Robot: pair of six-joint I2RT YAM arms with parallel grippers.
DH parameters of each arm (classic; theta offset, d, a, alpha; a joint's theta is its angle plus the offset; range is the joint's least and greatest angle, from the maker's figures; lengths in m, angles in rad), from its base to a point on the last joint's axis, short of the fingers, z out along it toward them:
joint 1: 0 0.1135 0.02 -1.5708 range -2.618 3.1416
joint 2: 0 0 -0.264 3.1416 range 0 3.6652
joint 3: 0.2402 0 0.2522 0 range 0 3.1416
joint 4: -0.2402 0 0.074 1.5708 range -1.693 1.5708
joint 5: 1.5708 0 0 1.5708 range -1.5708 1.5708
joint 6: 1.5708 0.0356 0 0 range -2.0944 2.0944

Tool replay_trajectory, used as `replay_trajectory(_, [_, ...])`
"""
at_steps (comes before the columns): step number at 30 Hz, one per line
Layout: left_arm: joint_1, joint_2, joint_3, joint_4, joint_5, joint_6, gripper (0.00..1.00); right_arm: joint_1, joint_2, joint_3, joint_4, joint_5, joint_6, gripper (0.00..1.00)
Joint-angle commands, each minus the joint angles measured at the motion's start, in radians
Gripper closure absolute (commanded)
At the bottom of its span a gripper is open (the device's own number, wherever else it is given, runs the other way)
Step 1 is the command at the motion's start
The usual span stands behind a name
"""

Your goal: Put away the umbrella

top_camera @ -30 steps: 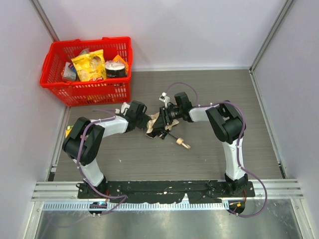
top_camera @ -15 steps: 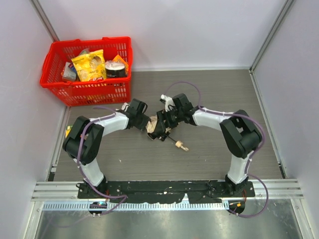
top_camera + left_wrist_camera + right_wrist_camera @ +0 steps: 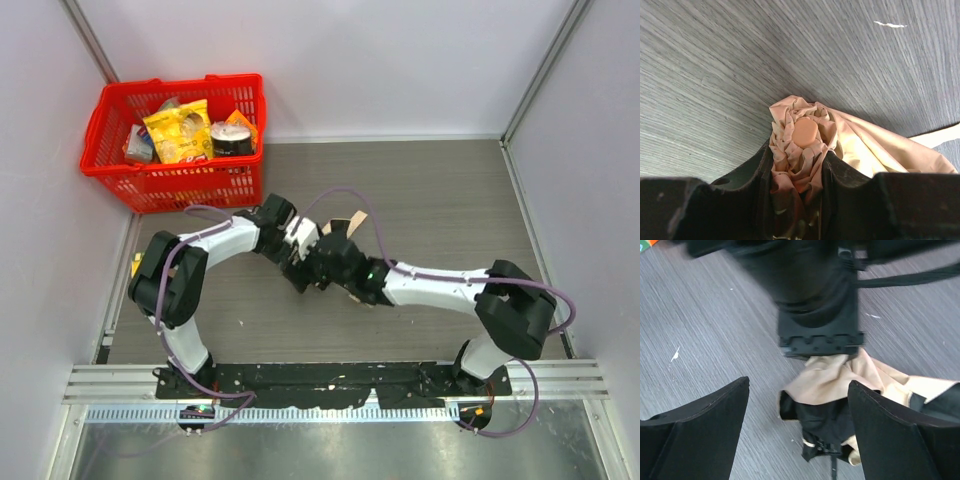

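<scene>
The umbrella [image 3: 855, 150] lies folded on the grey table, its beige canopy bunched up. My left gripper [image 3: 799, 172] is shut on the gathered fabric just below the round tip cap [image 3: 805, 132]. My right gripper [image 3: 799, 385] stands wide open just above the umbrella [image 3: 835, 382], with the beige cloth and black ribs between its spread fingers [image 3: 715, 415]; nothing is held. In the top view the right wrist [image 3: 345, 268] covers most of the umbrella. Only a beige strap [image 3: 353, 221] sticks out behind it, and the handle is hidden.
A red basket [image 3: 180, 186] filled with snack packets and a can stands at the back left. White walls close in the table at the back and sides. The right arm stretches low across the middle, elbow [image 3: 515, 300] on the right.
My right gripper opened wide and let go of the umbrella. Its arm swung from the far side to the near side and now covers the handle. The left gripper kept its hold.
</scene>
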Motion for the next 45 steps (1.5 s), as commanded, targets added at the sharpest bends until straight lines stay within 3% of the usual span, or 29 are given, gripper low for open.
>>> replay_trajectory(1, [0.006, 0.079, -0.032, -0.254, -0.002, -0.024, 1.0, 0.132, 0.035, -0.11, 0.314, 0.316, -0.213, 0.16])
replay_trajectory(3, [0.006, 0.093, -0.026, -0.26, 0.001, -0.027, 1.0, 0.162, 0.059, -0.145, 0.408, 0.359, -0.256, 0.15])
replay_trajectory(9, [0.006, 0.093, -0.017, -0.28, -0.017, -0.03, 1.0, 0.164, 0.232, -0.105, 0.438, 0.428, -0.383, 0.15])
replay_trajectory(16, [0.005, 0.085, -0.02, -0.289, -0.028, -0.041, 1.0, 0.161, 0.421, -0.067, 0.468, 0.674, -0.495, 0.19])
replay_trajectory(18, [0.003, 0.084, -0.019, -0.292, -0.034, -0.041, 1.0, 0.152, 0.444, -0.053, 0.416, 0.699, -0.457, 0.28])
replay_trajectory(22, [-0.003, 0.061, -0.02, -0.299, -0.059, -0.048, 1.0, 0.129, 0.482, -0.032, 0.283, 0.712, -0.313, 0.59])
replay_trajectory(26, [-0.006, 0.035, -0.031, -0.286, -0.063, -0.063, 1.0, 0.104, 0.495, -0.044, 0.189, 0.652, -0.218, 0.99])
replay_trajectory(30, [-0.015, 0.009, -0.043, -0.259, -0.091, -0.067, 1.0, 0.091, 0.473, -0.082, 0.16, 0.546, -0.12, 0.99])
replay_trajectory(34, [-0.015, -0.051, -0.106, -0.116, -0.1, -0.033, 1.0, 0.04, 0.441, -0.159, 0.213, 0.35, -0.034, 0.99])
replay_trajectory(35, [-0.014, -0.065, -0.117, -0.092, -0.115, -0.027, 0.88, 0.034, 0.437, -0.171, 0.224, 0.309, -0.018, 0.99])
replay_trajectory(37, [-0.014, -0.104, -0.156, -0.018, -0.135, -0.004, 0.51, 0.021, 0.427, -0.206, 0.266, 0.233, -0.006, 0.99])
replay_trajectory(38, [-0.011, -0.126, -0.175, 0.037, -0.14, 0.015, 0.41, 0.015, 0.424, -0.217, 0.269, 0.2, -0.003, 0.99])
replay_trajectory(40, [-0.004, -0.186, -0.23, 0.173, -0.164, 0.045, 0.01, -0.008, 0.418, -0.222, 0.264, 0.149, 0.008, 0.99])
replay_trajectory(45, [0.049, -0.373, -0.425, 0.563, -0.112, 0.142, 0.0, -0.054, 0.404, -0.223, 0.224, 0.029, 0.022, 0.99])
